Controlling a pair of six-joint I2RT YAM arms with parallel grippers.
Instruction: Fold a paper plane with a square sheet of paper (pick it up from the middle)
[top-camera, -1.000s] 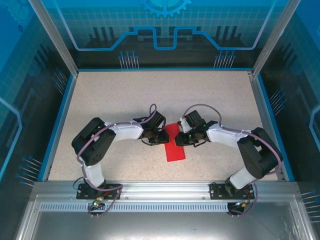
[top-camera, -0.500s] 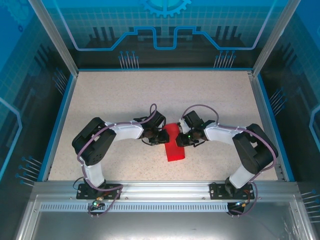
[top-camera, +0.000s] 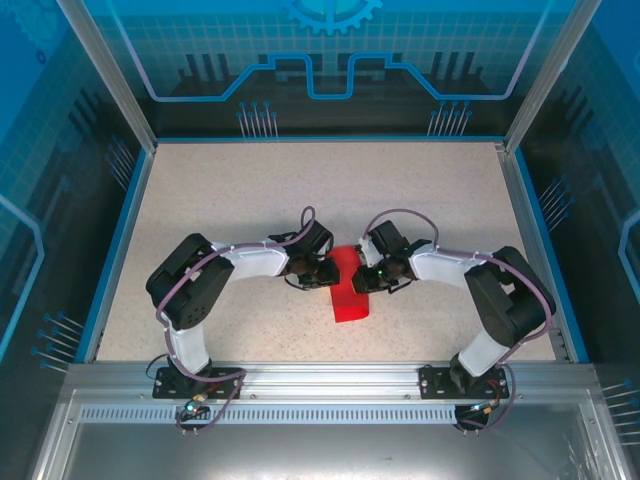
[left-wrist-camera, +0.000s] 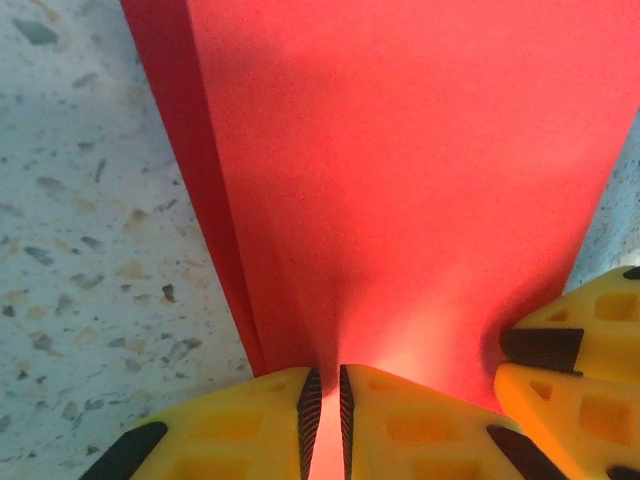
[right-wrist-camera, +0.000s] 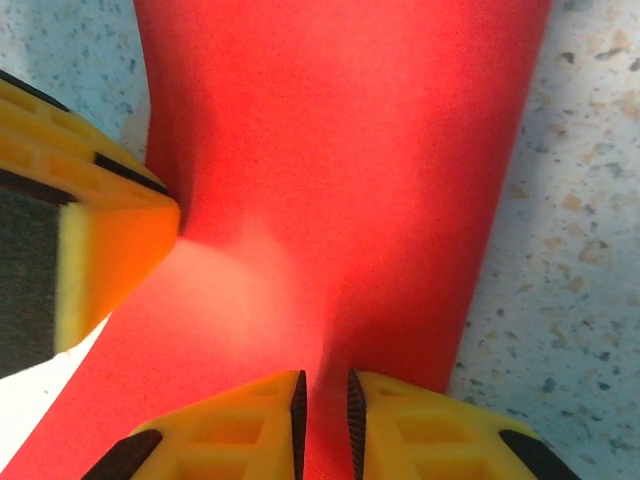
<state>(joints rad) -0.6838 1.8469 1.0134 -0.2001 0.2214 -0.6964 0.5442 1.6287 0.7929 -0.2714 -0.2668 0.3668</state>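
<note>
While the left hand (left-wrist-camera: 325, 388) is pinching the paper (left-wrist-camera: 400, 160) between nearly closed fingers, the right hand (right-wrist-camera: 325, 392) is part open near its opposite edge; the folded red strip is stretching between both hands.

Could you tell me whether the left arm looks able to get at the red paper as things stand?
Yes, it appears so: the left gripper is shut on a pinched ridge of the red paper at its left side. The right gripper is part open at the opposite side, close by but not blocking.
</note>
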